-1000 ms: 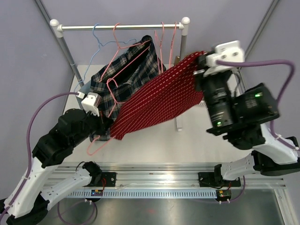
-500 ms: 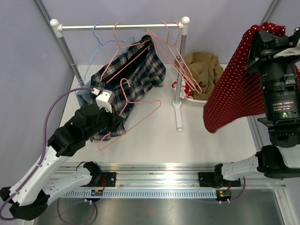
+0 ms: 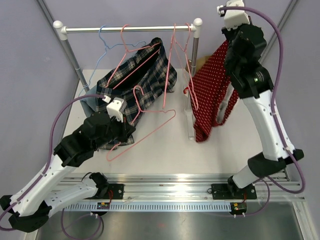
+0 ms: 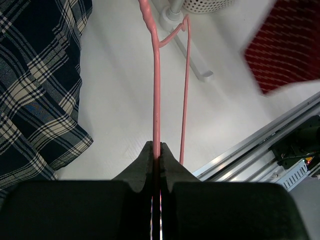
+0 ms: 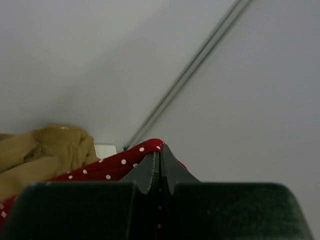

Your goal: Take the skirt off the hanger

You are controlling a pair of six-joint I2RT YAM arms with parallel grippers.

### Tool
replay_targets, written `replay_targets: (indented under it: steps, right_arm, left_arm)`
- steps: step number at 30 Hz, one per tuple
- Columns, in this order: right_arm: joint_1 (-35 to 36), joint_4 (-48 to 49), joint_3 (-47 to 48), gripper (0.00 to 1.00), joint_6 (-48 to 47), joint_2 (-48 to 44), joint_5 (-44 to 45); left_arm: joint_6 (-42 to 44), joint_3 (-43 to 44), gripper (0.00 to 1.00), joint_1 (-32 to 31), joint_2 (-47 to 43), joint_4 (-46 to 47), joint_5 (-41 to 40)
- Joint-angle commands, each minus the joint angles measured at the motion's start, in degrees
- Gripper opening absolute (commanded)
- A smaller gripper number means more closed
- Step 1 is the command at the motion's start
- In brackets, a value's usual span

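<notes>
The red white-dotted skirt (image 3: 212, 95) hangs free of the hanger, dangling from my right gripper (image 3: 226, 44), which is raised high at the back right. In the right wrist view that gripper (image 5: 160, 150) is shut on the skirt's (image 5: 100, 167) top edge. The bare pink hanger (image 3: 150, 131) lies tilted over the table's left middle. My left gripper (image 3: 130, 131) is shut on it. The left wrist view shows the hanger (image 4: 156, 90) wire pinched between the shut jaws of the left gripper (image 4: 156, 150), with the skirt (image 4: 285, 55) at the upper right.
A clothes rack (image 3: 130, 29) at the back carries a plaid skirt (image 3: 140, 75) on a pink hanger, a blue hanger (image 3: 102, 40) and pink hangers (image 3: 180, 50). Its post base (image 4: 192, 60) stands mid-table. A tan garment (image 5: 45, 150) sits in a white basket (image 4: 205, 5) behind the red skirt.
The skirt slid off the hanger. My right arm swung it out right, then back over the basket. The left gripper kept the hanger and shifted slightly right.
</notes>
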Motion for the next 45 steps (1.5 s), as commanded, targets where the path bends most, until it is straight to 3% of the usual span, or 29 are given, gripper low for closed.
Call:
replay_targets:
  steps: [1,5,11,15,21,22,24,27,32,37,45]
  right_arm:
    - [-8.95,-3.23,7.78,0.0,13.36,2.62,-7.39]
    - [-15.73,-4.04,18.76,0.0,22.06,10.28,-13.79]
    - [-17.85,-0.08,23.45,0.0,28.82,22.15,-24.5]
    - [-18.02,3.95,14.06,0.0,34.19,25.76,-30.32]
    - [-18.02,9.41,-3.52,0.0,42.55,22.17,-37.18]
    - [-18.02,8.46,-4.84,0.25,43.08,21.99,-37.1]
    - [-18.02,4.09,-4.94,0.97,44.31,21.55,-35.61]
    - [-18.02,0.2,-7.57,1.0,47.73,18.92,-33.76]
    - [-18.02,5.01,-25.9,1.0,50.37,3.55,-35.33]
    - [-17.94,4.15,-37.61,1.0,52.13,-10.34,-37.1]
    - [-17.85,4.41,-53.8,0.99,61.62,-29.05,-47.8]
  left_arm:
    - [0.73,1.09,0.0,-0.4,-0.91,1.41,-0.44]
    - [1.88,0.91,0.0,-0.4,-0.83,0.79,-0.7]
    - [1.44,-1.19,0.0,-0.4,-0.92,3.51,-0.52]
    - [0.47,-1.64,0.0,-0.4,0.22,5.09,-3.07]
    - [1.0,2.31,0.0,-0.4,3.55,3.43,-7.55]
    - [1.35,3.19,0.0,-0.4,4.26,2.82,-8.95]
    - [2.58,6.7,0.0,-0.49,5.67,1.24,-10.54]
    - [5.12,12.93,0.0,-0.49,8.3,-0.09,-14.32]
    - [10.74,25.23,0.0,-0.49,15.67,-3.16,-18.8]
    - [14.35,36.76,0.0,-0.49,22.37,-3.87,-21.0]
    - [18.14,45.46,0.0,-0.4,33.69,7.19,-21.0]
